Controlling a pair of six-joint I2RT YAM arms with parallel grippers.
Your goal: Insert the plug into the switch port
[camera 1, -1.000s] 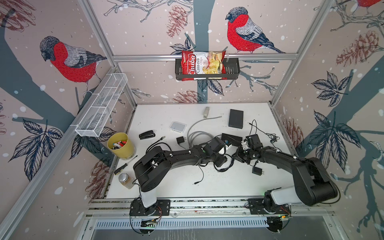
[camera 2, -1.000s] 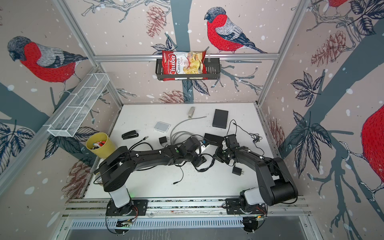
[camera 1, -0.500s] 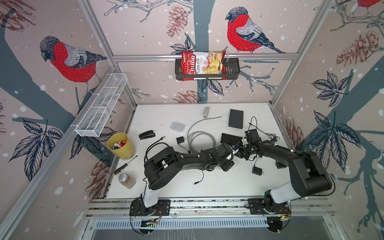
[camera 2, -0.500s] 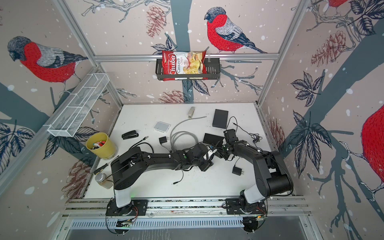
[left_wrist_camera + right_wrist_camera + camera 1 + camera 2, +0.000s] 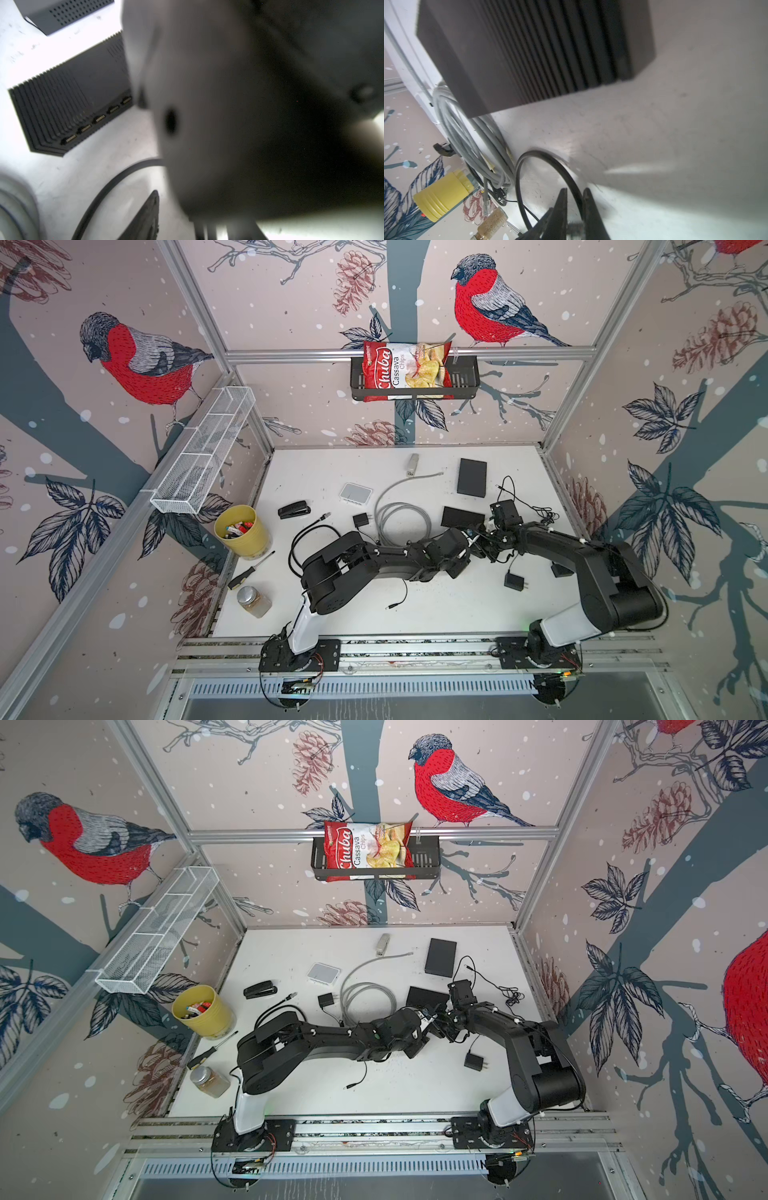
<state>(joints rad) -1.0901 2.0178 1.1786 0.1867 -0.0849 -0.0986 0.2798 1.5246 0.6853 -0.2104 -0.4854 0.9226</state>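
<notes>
Right hand (image 5: 576,207) pinches the black cable (image 5: 517,178) near the ribbed switch (image 5: 539,52) — left hand (image 5: 478,533) blurred, about half open, cannot tell whether it is moving.

Red bag of chips (image 5: 405,371) in a black basket (image 5: 464,383) on the back wall; on the desk (image 5: 436,605), a yellow cup (image 5: 245,545), a black stapler (image 5: 294,510), a screwdriver (image 5: 249,571), a jar (image 5: 253,601)
</notes>
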